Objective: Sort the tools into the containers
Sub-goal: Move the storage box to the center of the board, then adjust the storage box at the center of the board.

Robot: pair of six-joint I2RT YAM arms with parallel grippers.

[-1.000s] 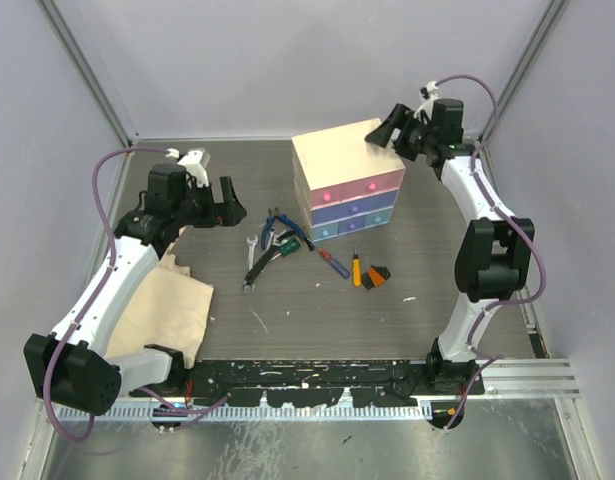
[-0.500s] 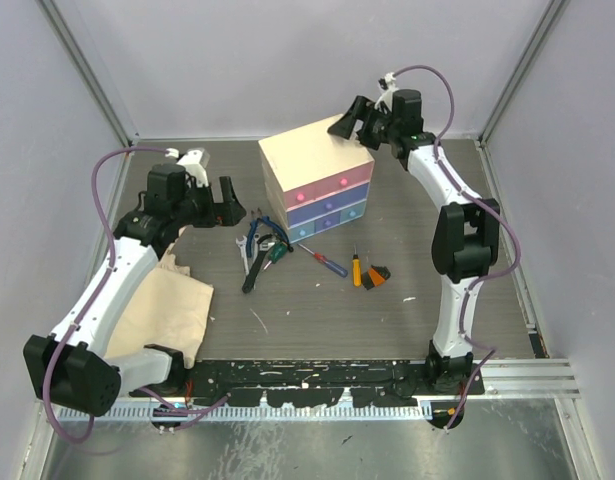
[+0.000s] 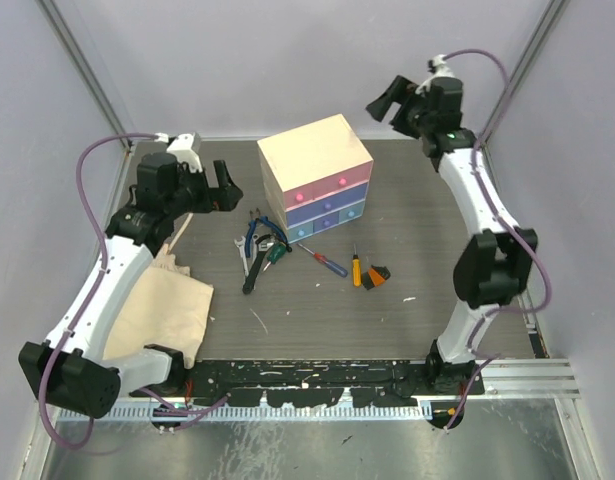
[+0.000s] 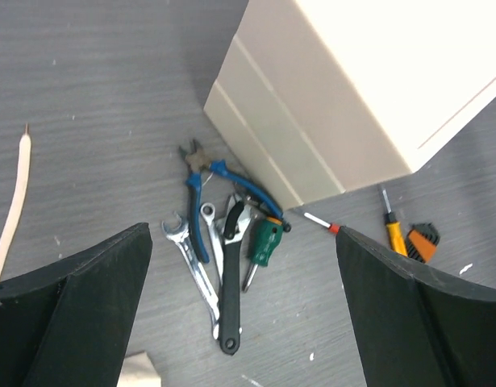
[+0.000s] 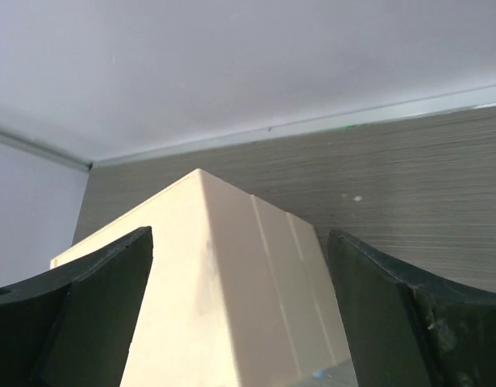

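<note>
The cream chest (image 3: 312, 155) stands at mid-table, its pink (image 3: 332, 187), purple (image 3: 334, 204) and blue (image 3: 336, 221) drawers shut. The tools lie in front of it. Blue pliers (image 3: 257, 232), silver wrenches (image 3: 249, 255) and a green screwdriver (image 3: 278, 252) are piled at its left corner. A red screwdriver (image 3: 327, 260), an orange screwdriver (image 3: 356, 270) and a black-orange piece (image 3: 377, 274) lie to the right. My left gripper (image 3: 222, 190) is open, hovering above the pile (image 4: 230, 266). My right gripper (image 3: 387, 100) is open and empty, raised behind the chest (image 5: 231, 282).
A beige cloth (image 3: 162, 300) lies at the left under my left arm. A thin pale wooden stick (image 4: 14, 201) lies left of the tool pile. Grey walls close in the back and both sides.
My right gripper pushed the chest left against the pliers, then drew back up and to the right. The tool pile shifted slightly left. My left gripper rose a little.
</note>
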